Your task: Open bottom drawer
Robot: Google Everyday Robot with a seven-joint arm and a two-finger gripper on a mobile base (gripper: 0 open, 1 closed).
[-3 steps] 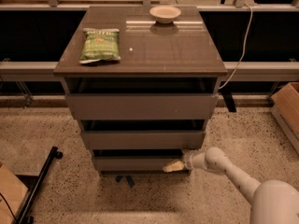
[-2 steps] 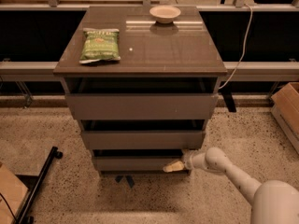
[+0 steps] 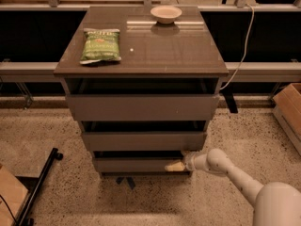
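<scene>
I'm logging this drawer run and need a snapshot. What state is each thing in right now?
Top drawer: looks closed.
Middle drawer: looks closed.
Bottom drawer: not visibly pulled out.
Claw: low, at the bottom drawer's right end, against its front.
Chip bag: lying flat on the left of the cabinet top.
Bowl: upright at the top's back edge, nothing seen inside.

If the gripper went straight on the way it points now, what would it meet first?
Probably the bottom drawer: the gripper sits low beside the cabinet, pointing at that front's right end. Depth is unclear.
</scene>
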